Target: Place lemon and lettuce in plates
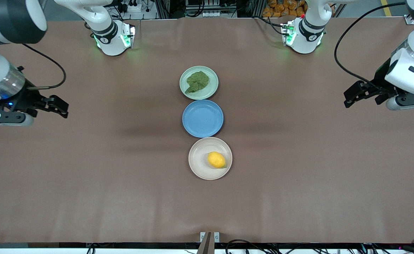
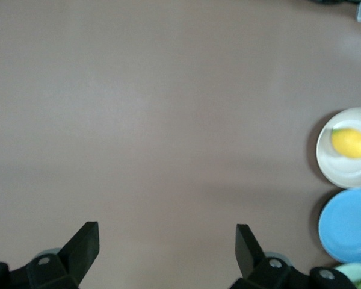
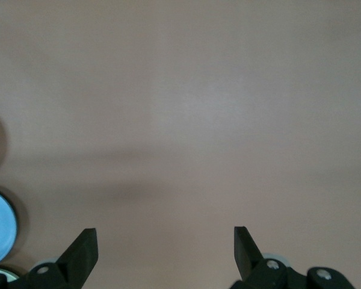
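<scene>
While the front view shows the lettuce [image 1: 197,81] on the mint plate [image 1: 212,77] above frame centre, the left wrist view catches only that plate's edge. Below centre, the lemon [image 1: 216,159] sits on the beige plate [image 1: 199,155]. Left tool [image 1: 358,93] and right tool [image 1: 53,106] hang wide open, empty, over bare desk [image 1: 87,183] at mid-frame edges.

White arms, black hands [image 1: 57,106], black cables

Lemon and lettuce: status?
Both end effectors open, empty: left and right moving over bare table at their ends. Lemon on beige plate, lettuce on mint plate. Nothing in the way.
</scene>
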`<state>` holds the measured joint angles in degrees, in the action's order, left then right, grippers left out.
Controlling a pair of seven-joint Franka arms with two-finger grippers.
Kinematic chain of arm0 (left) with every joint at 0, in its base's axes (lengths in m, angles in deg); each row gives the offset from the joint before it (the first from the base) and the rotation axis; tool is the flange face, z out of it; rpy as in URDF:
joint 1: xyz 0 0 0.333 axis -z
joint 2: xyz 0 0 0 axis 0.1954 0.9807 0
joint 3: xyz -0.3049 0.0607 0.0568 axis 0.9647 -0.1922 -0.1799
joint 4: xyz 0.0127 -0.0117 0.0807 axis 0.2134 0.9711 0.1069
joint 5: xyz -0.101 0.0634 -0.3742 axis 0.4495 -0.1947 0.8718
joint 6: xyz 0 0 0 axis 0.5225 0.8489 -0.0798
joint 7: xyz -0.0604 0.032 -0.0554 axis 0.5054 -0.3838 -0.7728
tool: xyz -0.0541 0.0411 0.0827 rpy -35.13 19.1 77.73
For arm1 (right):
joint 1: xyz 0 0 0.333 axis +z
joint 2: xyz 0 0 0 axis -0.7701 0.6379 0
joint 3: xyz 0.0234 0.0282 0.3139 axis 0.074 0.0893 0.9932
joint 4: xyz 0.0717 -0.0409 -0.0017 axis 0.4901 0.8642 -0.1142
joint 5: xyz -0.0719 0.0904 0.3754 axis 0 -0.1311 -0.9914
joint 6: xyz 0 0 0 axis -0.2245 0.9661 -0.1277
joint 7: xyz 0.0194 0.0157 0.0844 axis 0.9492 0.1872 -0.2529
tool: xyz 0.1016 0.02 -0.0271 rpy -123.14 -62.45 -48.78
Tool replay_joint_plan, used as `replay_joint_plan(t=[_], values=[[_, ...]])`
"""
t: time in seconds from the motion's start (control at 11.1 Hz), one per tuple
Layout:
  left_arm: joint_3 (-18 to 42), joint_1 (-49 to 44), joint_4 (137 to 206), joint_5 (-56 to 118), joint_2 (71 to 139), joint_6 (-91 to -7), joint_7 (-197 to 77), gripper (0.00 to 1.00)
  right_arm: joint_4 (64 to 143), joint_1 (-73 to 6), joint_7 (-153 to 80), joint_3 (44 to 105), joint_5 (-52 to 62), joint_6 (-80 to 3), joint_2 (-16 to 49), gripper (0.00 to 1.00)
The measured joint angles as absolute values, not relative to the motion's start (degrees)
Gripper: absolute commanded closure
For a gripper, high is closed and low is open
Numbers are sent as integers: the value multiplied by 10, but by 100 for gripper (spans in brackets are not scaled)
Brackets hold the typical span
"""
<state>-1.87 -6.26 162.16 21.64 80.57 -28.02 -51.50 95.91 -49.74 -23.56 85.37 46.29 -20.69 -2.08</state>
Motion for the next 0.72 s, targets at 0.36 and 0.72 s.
replay_joint_plan(t=[0.36,0.72], values=[[-18,-63,1613,216,806,-245,-549,0,956,-498,-289,803,427,-172,-49,0],[-7,-63,1612,210,806,-242,-550,0,955,-497,-298,796,425,-155,-63,0]])
